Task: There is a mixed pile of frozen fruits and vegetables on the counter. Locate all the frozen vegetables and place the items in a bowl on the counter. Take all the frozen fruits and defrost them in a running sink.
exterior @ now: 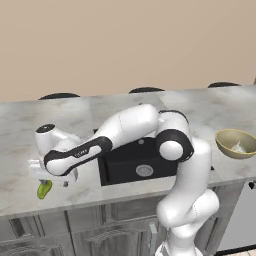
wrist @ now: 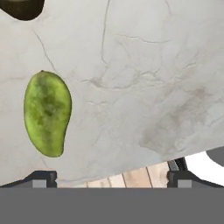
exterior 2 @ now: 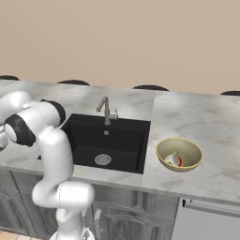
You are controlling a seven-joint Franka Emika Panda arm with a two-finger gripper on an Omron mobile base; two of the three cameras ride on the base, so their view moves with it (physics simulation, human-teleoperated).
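1. Hand view puts the yellow-green oblong fruit up and to the left of the gripper, lying flat on the light grey-white marbled stone counter. Your two dark finger tips stand at their widest at the bottom of that view, with nothing between them.
2. The fruit's long axis runs nearly straight up and down in that view, square to the line between your two finger tips, so I judge the jaws already set to close across its narrow width.
3. The offset is what matters: the fruit sits over the left finger tip rather than between the two. You will likely need to slide the hand toward that side and forward before you lower.
4. A small dark olive-brown rounded lump sits at the top left corner of the same view, beyond the oblong fruit and apart from it.
5. Left base view shows the fruit at the front of the counter, just under the hand and left of the black rectangular recessed sink.
6. Right base view shows the wide tan-beige bowl right of the sink, holding something whitish and something red.
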